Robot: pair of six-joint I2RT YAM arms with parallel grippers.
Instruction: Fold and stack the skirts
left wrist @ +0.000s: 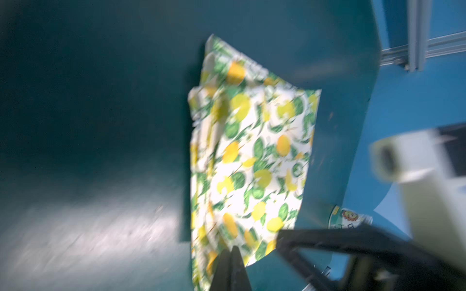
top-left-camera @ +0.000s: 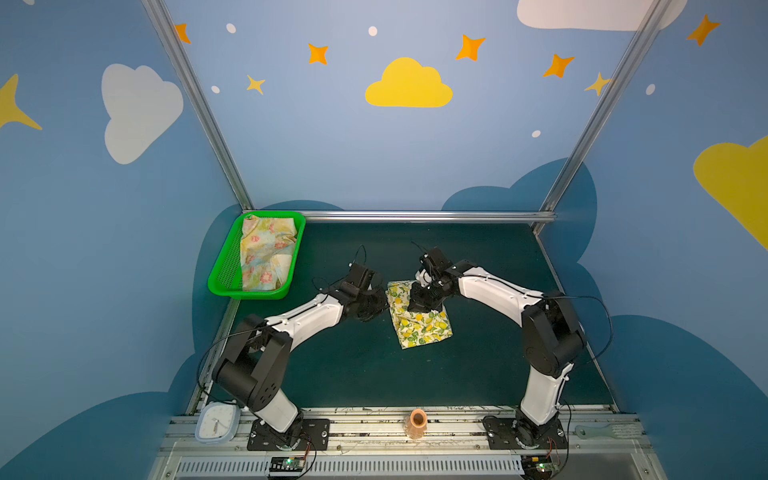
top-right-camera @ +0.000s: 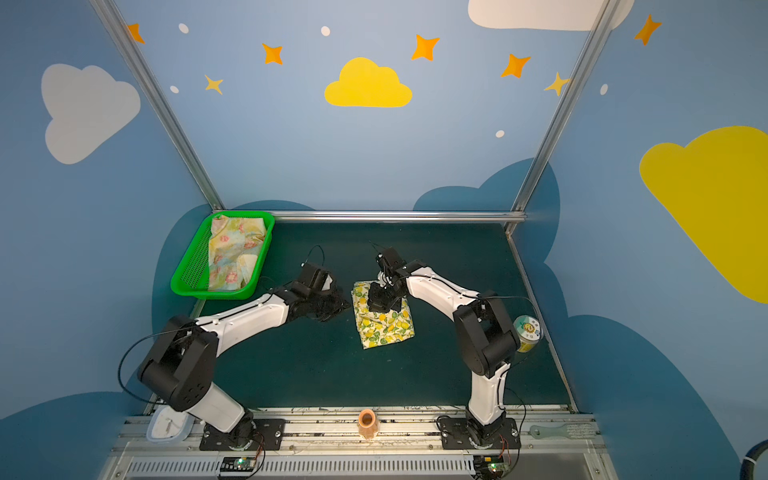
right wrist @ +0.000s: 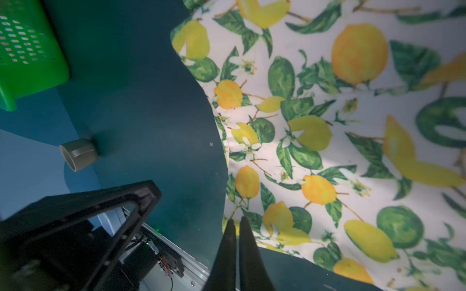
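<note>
The cream skirt with lemons and green leaves (top-left-camera: 424,328) (top-right-camera: 386,326) lies folded near the middle of the dark green table. My right gripper (top-left-camera: 417,309) (top-right-camera: 378,309) comes down on its far part. In the right wrist view this gripper (right wrist: 235,219) is shut over an edge of the lemon skirt (right wrist: 327,126). My left gripper (top-left-camera: 380,309) (top-right-camera: 345,309) sits at the skirt's left edge; in the blurred left wrist view it (left wrist: 232,248) is shut, tips over the lemon skirt (left wrist: 252,151). The pale yellow skirt with pink flowers (top-left-camera: 266,253) (top-right-camera: 232,253) lies crumpled in the basket.
A green perforated basket (top-left-camera: 253,293) (top-right-camera: 216,293) (right wrist: 27,50) stands at the back left corner. A printed can (top-right-camera: 527,332) (left wrist: 350,218) stands by the right arm. On the front rail are a white clock (top-left-camera: 218,422), an orange cup (top-left-camera: 417,422) and a pale spatula (top-left-camera: 602,430).
</note>
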